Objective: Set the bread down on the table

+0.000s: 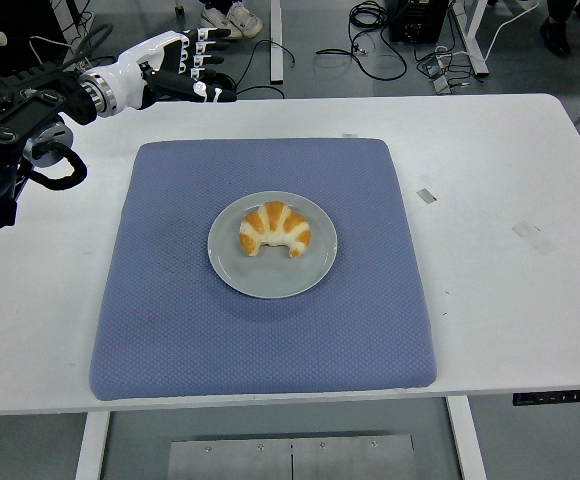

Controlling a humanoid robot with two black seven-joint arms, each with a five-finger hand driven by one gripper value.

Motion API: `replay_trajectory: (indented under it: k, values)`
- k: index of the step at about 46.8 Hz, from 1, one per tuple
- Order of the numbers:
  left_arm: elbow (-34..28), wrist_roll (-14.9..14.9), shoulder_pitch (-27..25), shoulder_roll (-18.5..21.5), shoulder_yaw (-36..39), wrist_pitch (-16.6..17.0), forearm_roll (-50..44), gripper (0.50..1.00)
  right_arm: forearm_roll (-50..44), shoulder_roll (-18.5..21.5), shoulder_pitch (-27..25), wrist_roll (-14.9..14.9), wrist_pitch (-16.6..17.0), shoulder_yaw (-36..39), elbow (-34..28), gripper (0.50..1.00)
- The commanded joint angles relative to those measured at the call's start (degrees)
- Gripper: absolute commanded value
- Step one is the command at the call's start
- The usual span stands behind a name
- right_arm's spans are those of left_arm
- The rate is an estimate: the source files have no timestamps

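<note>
A: What occupies the upper left of the frame?

B: The robot's left arm (20,120), black, enters from the left edge. Its left hand (175,68), white and black, hangs over the far left corner of the white table (500,200), fingers (205,50) extended and loosely spread, grasping nothing.

A: And moving right, toward the centre?

B: A blue mat (170,300) covers the middle of the table. On it, slightly above centre, sits a round grey plate (270,275). The bread (274,229), a croissant with pale stripes, lies on the plate's upper half.

A: Which way does it lie?

B: Its long axis runs left to right across the picture. The arched back faces the top of the frame; both tips curl down toward the bottom edge, the hollow opening toward the near side of the table.

A: Is the hand near it?

B: No, well apart: hand at upper left, bread at centre.

A: Farther right?

B: Small strips of tape (426,195) on the bare tabletop. Cables (370,20) trail on the floor beyond.
</note>
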Motion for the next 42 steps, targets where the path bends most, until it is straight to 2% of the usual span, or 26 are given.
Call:
replay_trajectory:
  k: [1, 6, 42]
  values:
    - [0.0, -0.1, 0.0, 0.0, 0.0, 0.0, 0.0, 0.978, 0.0, 0.0, 0.0, 0.0, 0.0, 0.0, 0.0, 1.000]
    - [0.0, -0.8, 0.1, 0.0, 0.0, 0.0, 0.0, 0.978, 0.0, 0.0, 0.0, 0.0, 0.0, 0.0, 0.0, 1.000]
    - [0.0, -0.8, 0.4, 0.0, 0.0, 0.0, 0.0, 0.978, 0.0, 0.0, 0.0, 0.0, 0.0, 0.0, 0.0, 1.000]
